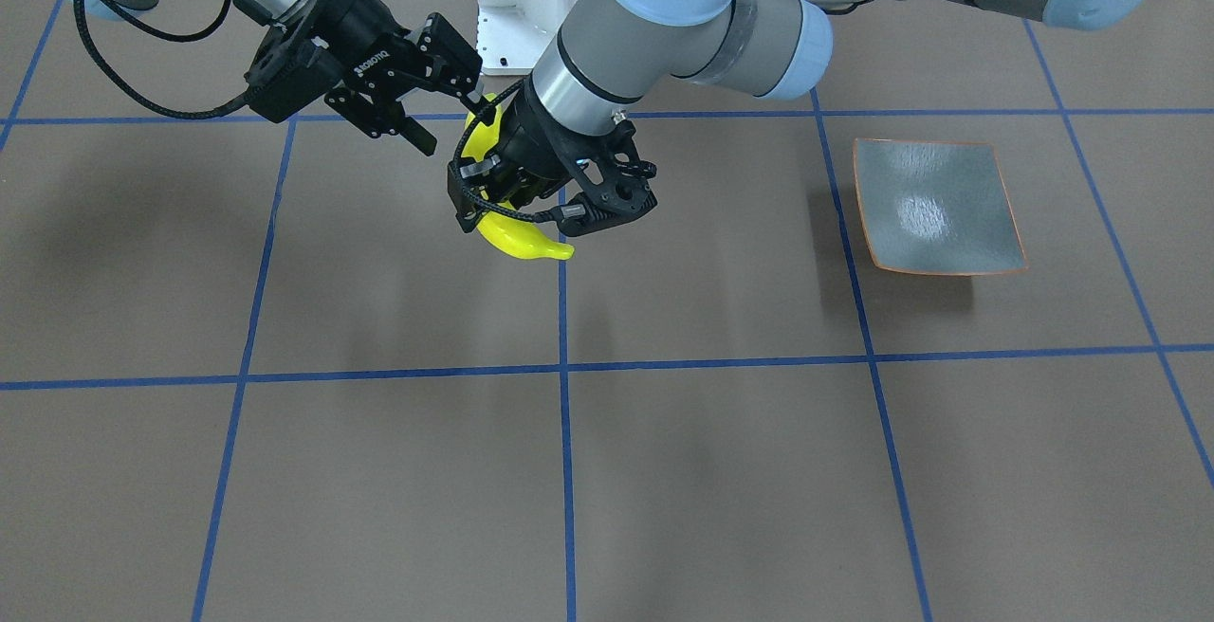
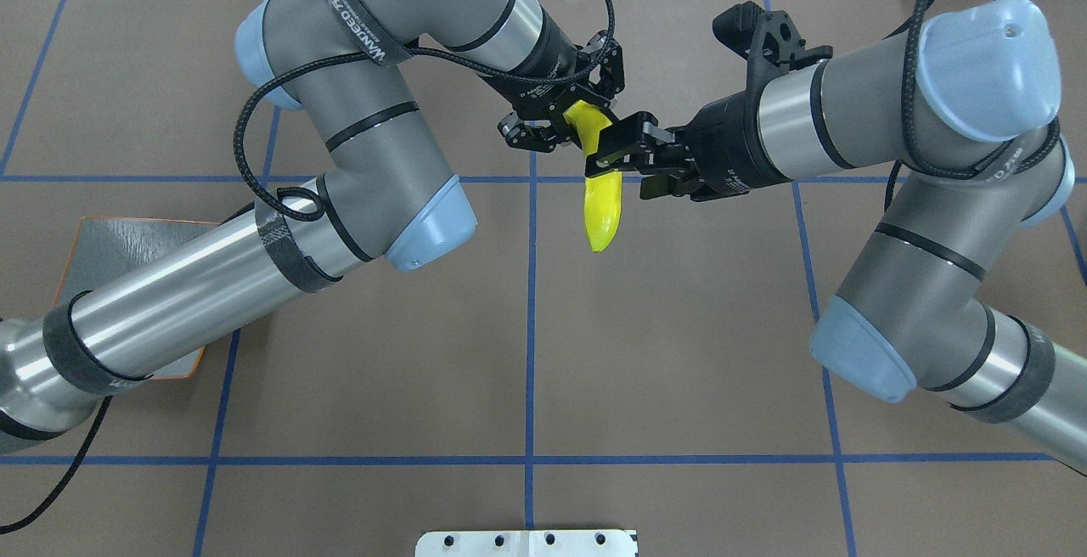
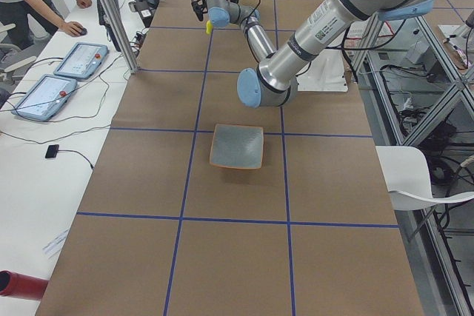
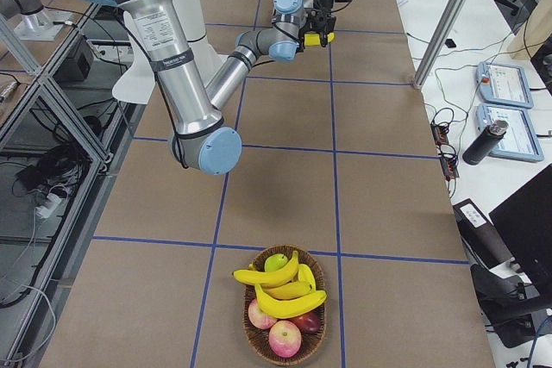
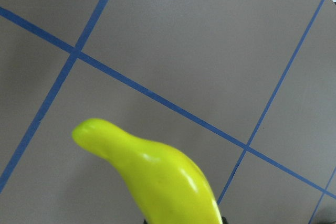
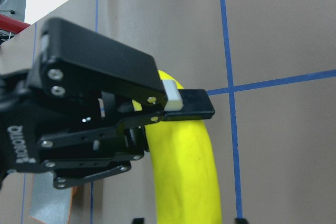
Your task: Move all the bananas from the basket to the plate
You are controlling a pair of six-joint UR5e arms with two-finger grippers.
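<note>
Bench: brown-covered top [image 1: 664, 470], divided into squares by blue tape lines [image 1: 566, 470]; both arms reach in over its middle.
Plate: square grey-green dish with an orange rim [image 1: 934, 205], flat on the bench on the robot's left side, nothing on it. In the overhead view the left arm's forearm hides part of it.
Held banana: one yellow banana [image 2: 604, 209], up in the air over the bench, well apart from the plate, on the plate's robot-right side. Its free end points back toward the robot.
Left tool: [image 2: 571, 122] closed on the held banana's middle. The right wrist view shows one finger, with a white pad, pressed across the fruit.
Right tool: [image 2: 622, 175] comes in from the side away from the plate. Its fingers are spread and straddle the banana just above the left tool's grip. In the right wrist view both tips sit a little clear of the peel.
Basket: woven, round [image 4: 250, 333], at the bench end farthest from the plate, beyond the held banana.
Bananas: three more [image 4: 289, 286], lying across the top of the basket's fruit.
Other fruit: a green apple [image 4: 276, 262] and reddish apples [image 4: 285, 339], in the basket beside and under those bananas.
</note>
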